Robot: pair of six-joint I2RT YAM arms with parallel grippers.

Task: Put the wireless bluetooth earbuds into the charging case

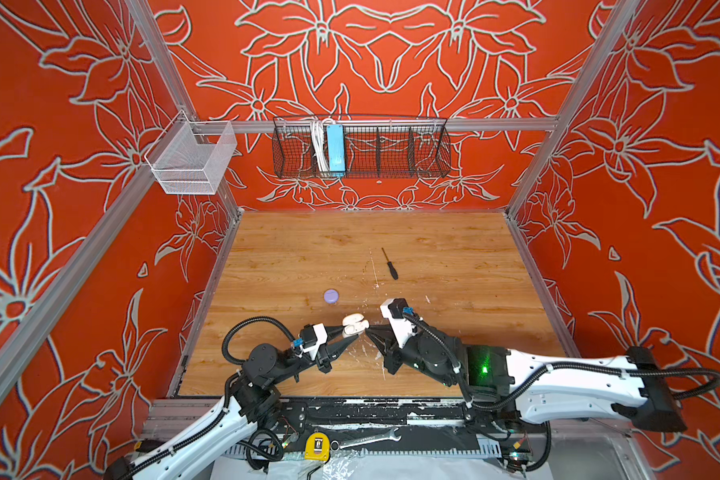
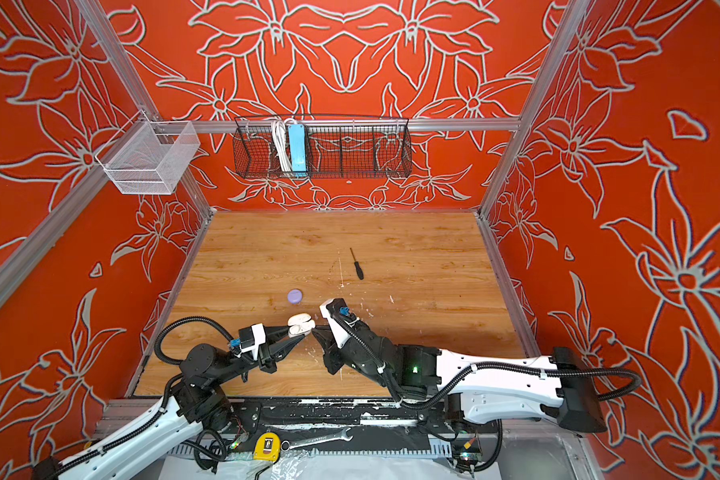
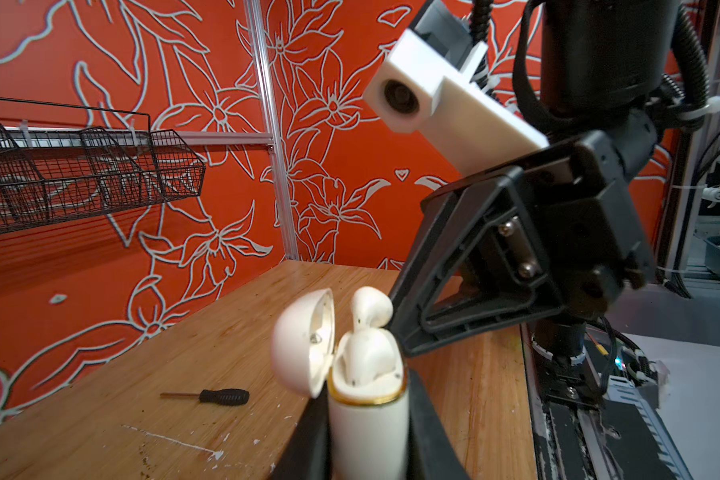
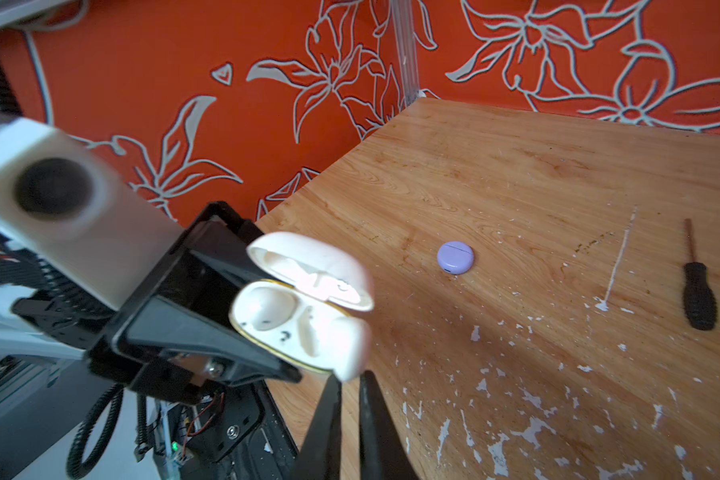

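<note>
Gripping the open charging case (image 4: 350, 340), the left pincer (image 1: 351, 332) faces its earbud (image 4: 267, 309) toward the right pincer (image 4: 351, 382) — shut on another, just beside.

The left arm (image 1: 208, 428) comes in low and bent at the elbow. Its wrist points the left gripper (image 1: 351, 333) towards the right, and its fingers (image 3: 308, 440) clamp the sides of the cream charging case (image 1: 355, 325), which is held upright. The right arm (image 1: 578, 382) stretches leftward. The right gripper (image 1: 371, 332) faces the left one, its fingers (image 4: 329, 424) drawn nearly together with a white earbud between them, tips just beside the case.
</note>
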